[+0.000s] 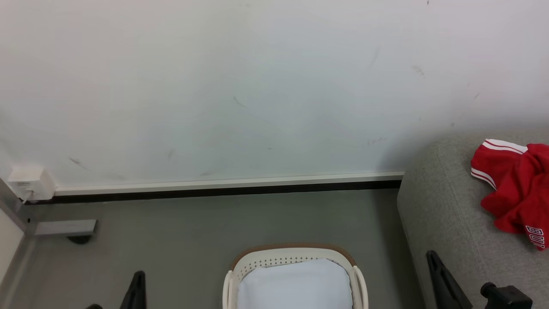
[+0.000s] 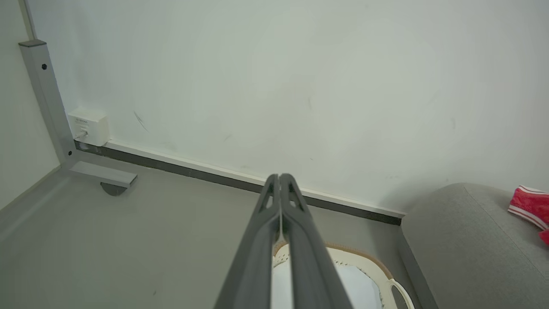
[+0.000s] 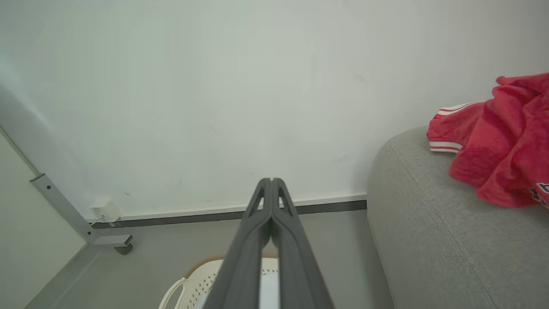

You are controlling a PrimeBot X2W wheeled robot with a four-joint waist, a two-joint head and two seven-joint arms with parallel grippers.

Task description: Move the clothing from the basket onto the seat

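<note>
Left wrist view is showing the left gripper (image 2: 279, 177) with its two dark fingers pressing together, gripping nothing. Just below and to the right of those closed jaws, the basket (image 2: 371, 262) is sitting on the grey floor (image 2: 150, 240), its white lining (image 2: 360, 287) showing inside. The right gripper (image 3: 271, 180) is likewise pointing forward with its jaws meeting, empty. Right of both pairs of jaws, the seat (image 3: 429, 223) is standing just beside the basket. Farther up and right of the right jaws, the clothing (image 3: 502, 141) is lying crumpled on the seat's top, well apart from both grippers. Beyond the fingertips, a white wall (image 3: 214, 86) is rising.
</note>
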